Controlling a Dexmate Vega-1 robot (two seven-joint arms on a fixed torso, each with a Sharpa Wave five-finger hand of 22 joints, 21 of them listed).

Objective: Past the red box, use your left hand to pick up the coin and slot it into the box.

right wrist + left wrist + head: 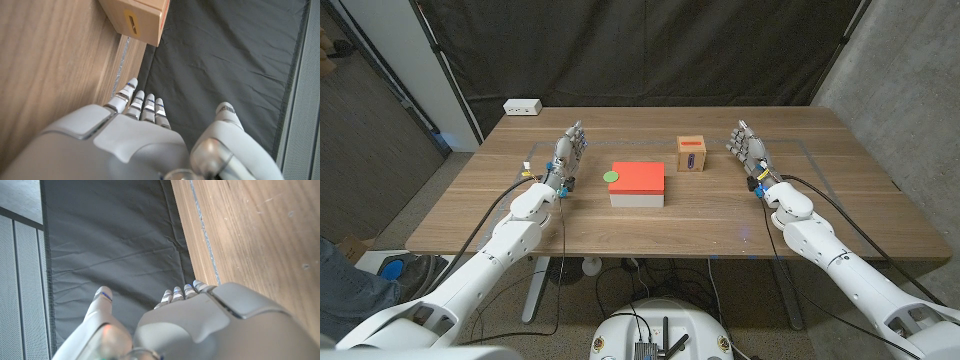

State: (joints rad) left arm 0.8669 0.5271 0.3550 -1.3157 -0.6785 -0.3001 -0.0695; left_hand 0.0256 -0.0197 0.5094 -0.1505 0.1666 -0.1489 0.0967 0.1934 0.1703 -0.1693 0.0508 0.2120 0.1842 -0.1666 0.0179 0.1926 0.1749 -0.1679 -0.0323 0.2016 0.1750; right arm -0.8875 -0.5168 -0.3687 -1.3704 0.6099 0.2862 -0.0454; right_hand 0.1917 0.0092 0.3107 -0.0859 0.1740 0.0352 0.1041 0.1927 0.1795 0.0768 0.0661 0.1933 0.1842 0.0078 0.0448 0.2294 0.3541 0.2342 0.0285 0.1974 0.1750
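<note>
left hand [567,152] being held empty, fingers spread; right hand [750,150] likewise | green coin [611,177] resting atop red box [638,181]; slotted wooden box [692,155] being kept apart

We see bare table [520,215] frame-left by left hand [567,152]; red box [638,183] blocks centre, wooden box [692,154] just upper-right.

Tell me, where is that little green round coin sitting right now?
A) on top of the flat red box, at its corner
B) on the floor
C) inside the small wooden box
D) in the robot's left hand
A: in the head view the small green round coin lies on the flat red box, at the corner nearest the left hand, which holds nothing.
</note>
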